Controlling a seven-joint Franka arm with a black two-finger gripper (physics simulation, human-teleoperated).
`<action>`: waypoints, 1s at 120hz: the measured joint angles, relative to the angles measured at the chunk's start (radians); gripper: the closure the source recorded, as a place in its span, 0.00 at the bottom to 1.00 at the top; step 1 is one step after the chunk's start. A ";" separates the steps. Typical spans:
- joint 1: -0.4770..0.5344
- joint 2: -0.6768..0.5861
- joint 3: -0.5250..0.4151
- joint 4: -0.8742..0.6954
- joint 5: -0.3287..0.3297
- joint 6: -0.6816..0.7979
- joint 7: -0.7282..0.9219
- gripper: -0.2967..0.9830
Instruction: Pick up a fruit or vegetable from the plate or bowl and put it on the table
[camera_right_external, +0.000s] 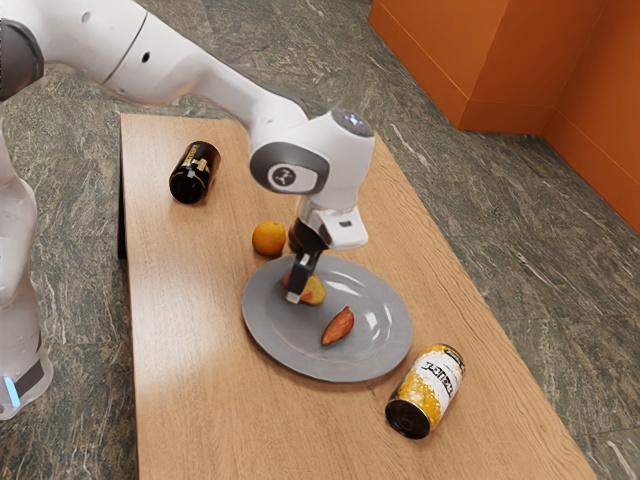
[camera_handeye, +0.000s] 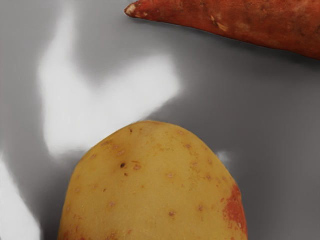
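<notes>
My black gripper (camera_right_external: 302, 275) is low over the grey plate (camera_right_external: 265, 335) in the exterior view, right at the yellow and red potato (camera_right_external: 315, 291) and covering part of it. The potato rests on the plate. In the wrist view the potato (camera_handeye: 155, 185) lies large at the lower edge, just under the hand. A reddish-brown sweet potato (camera_right_external: 338, 326) lies on the plate a short way from the potato; the wrist view has its pointed end and part of its body (camera_handeye: 250, 20).
An orange (camera_right_external: 269, 238) sits on the wooden table (camera_right_external: 190, 350) just outside the plate's rim. A black can (camera_right_external: 195, 172) lies toward the table's far end. A yellow and white can (camera_right_external: 427, 391) lies beside the plate toward the exterior view's right.
</notes>
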 joint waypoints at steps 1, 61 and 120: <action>0.000 0.001 0.000 0.001 0.000 0.000 0.000 0.23; 0.006 0.021 0.003 0.013 -0.003 0.034 0.000 0.51; 0.119 0.280 0.025 0.682 -0.002 -0.192 -0.039 0.52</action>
